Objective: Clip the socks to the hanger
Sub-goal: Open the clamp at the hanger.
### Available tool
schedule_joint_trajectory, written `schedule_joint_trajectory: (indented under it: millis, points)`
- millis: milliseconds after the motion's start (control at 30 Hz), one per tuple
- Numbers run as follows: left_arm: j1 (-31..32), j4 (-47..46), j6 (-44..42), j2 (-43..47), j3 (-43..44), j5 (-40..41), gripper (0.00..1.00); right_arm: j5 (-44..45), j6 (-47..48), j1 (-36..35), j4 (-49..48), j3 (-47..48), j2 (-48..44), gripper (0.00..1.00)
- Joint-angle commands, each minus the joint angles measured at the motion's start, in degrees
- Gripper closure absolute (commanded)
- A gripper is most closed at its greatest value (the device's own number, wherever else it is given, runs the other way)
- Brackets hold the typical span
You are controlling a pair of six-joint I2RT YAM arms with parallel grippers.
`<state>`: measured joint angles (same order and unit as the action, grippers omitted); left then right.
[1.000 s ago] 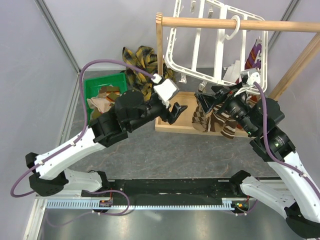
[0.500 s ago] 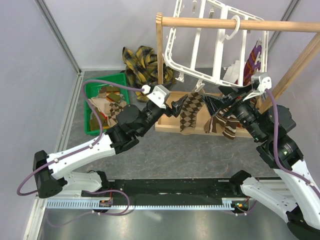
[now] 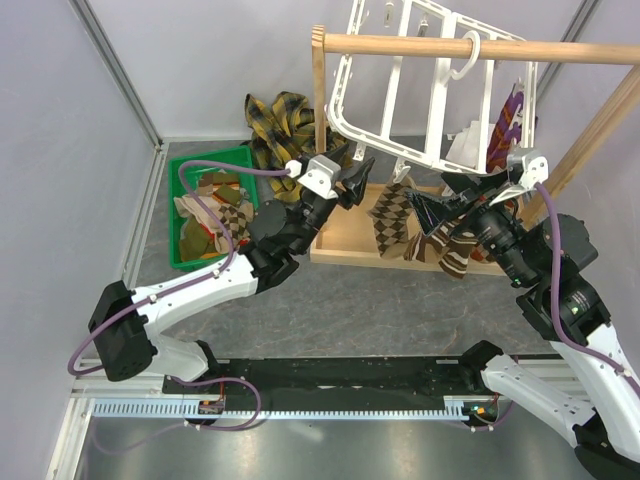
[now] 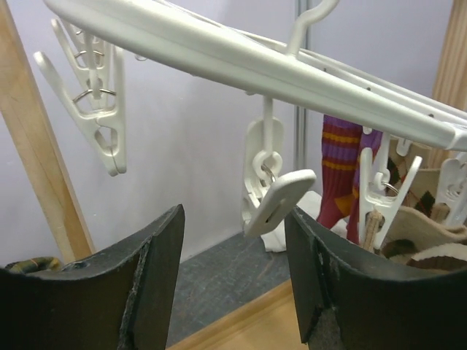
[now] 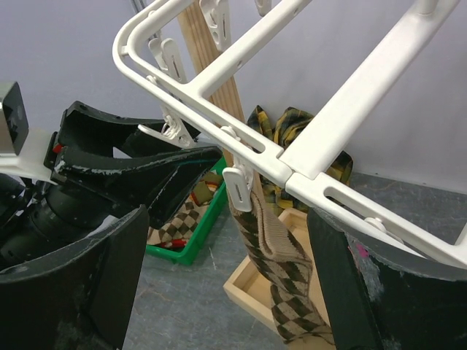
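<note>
The white grid hanger [image 3: 430, 90] hangs by its hook from the wooden rod. A brown-beige argyle sock [image 3: 390, 220] hangs from a clip on its lower edge; in the right wrist view the sock [image 5: 281, 281] is held by a white clip [image 5: 238, 188]. My left gripper [image 3: 355, 178] is open and empty just left of that sock, under the hanger's edge; in the left wrist view the gripper [image 4: 233, 233] faces an empty dangling clip [image 4: 273, 200]. My right gripper [image 3: 450, 195] is open and empty just right of the sock, and in the right wrist view the gripper [image 5: 226, 244] frames it.
A green bin [image 3: 192, 170] with more socks stands at the left. A yellow-and-black plaid cloth [image 3: 285, 125] lies behind the wooden post [image 3: 319, 100]. More socks hang from the hanger above the wooden tray [image 3: 345, 245]. A red-striped sock [image 4: 337, 171] hangs on the hanger's far side.
The argyle sock still hangs from a hanger clip. My left gripper has moved to the hanger's lower edge. My right gripper shifted slightly.
</note>
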<state>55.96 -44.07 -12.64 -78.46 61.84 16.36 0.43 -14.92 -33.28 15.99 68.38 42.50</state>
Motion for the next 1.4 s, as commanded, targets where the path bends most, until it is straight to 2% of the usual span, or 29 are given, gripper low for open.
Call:
schedule_joint_trajectory:
  millis: [0,133,233,267,333,400,433,833,1067,1367]
  points:
    - [-0.7,-7.3,0.0,-0.3,1.0,-1.2,0.39,-1.6,1.2,-0.1,-1.1,0.7,-0.4,0.05]
    - [-0.6,-8.0,0.1,-0.6,0.9,-2.1,0.47,-3.8,1.5,0.0,-1.2,1.0,0.2,0.05]
    - [-0.6,-8.1,0.0,-0.5,0.6,-2.6,0.60,-5.5,1.6,0.0,-1.1,1.6,0.6,0.05]
    - [-0.6,-8.0,0.0,-0.4,0.5,-2.7,0.71,-6.2,1.6,0.0,-1.0,2.0,0.8,0.05]
    - [-0.6,-7.6,0.0,-0.2,-0.1,-3.3,0.84,-9.5,2.6,-0.1,-0.8,2.8,1.5,0.05]
    - [-0.7,-7.0,0.1,0.1,-0.7,-3.6,0.89,-11.8,3.2,0.0,0.4,4.4,2.4,0.05]
    - [-0.6,-6.6,0.2,0.0,-0.8,-3.8,0.97,-13.2,3.3,-0.1,1.1,4.9,3.3,0.05]
    - [0.3,4.3,7.5,-3.8,0.9,-8.3,0.98,-14.7,3.8,0.0,7.3,10.4,9.3,0.09]
    - [3.2,5.7,8.8,-7.3,3.8,-7.9,0.98,-7.6,5.2,0.0,9.9,12.8,12.0,0.13]
    - [4.2,7.3,9.0,-5.4,3.0,-7.0,0.98,-2.6,3.8,-0.1,12.7,12.9,13.8,0.30]
